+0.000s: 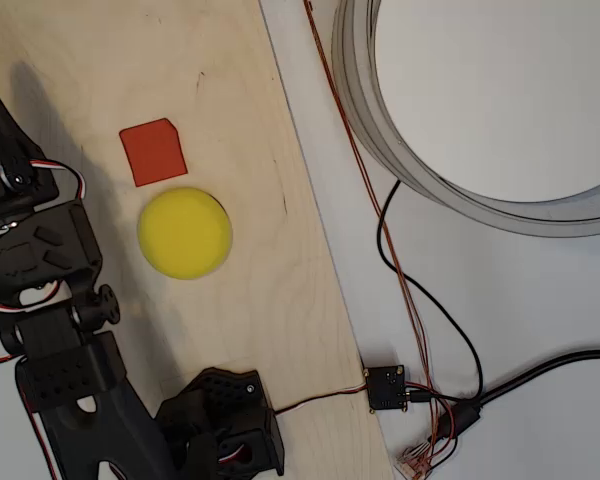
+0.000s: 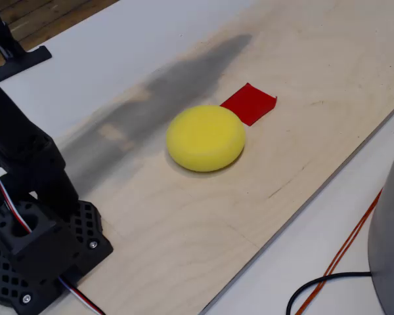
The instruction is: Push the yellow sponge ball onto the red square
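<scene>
Yellow sponge ball rests just beside red square, edges touching; I cannot tell end effector's opening.

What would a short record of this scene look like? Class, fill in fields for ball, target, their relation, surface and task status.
ball: yellow sponge ball, round, resting on the board
target: red square, flat, one clipped corner
relation: ball beside the square, at most touching its edge, not covering it
surface: wooden board
arm: black arm at the board's edge, apart from the ball
status: not yet done
</scene>
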`<state>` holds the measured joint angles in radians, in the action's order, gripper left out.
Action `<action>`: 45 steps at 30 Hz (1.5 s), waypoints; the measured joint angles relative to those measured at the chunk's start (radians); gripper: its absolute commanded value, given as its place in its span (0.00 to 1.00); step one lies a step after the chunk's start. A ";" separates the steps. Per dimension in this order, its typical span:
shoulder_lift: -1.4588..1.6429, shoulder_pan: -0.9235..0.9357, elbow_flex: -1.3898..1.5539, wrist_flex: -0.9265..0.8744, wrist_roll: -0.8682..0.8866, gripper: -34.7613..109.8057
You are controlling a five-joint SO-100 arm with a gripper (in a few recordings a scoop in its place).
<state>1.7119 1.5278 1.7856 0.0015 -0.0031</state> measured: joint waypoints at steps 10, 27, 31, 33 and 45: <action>0.265 0.074 0.738 0.350 0.199 0.28; 0.540 0.138 0.764 -0.117 0.351 0.31; 0.698 0.143 0.765 -0.351 0.388 0.31; 0.764 0.140 0.765 -0.460 0.397 0.31; 0.923 0.212 0.772 -0.871 0.483 0.32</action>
<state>2.6354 1.7395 2.5571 -0.8698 0.4801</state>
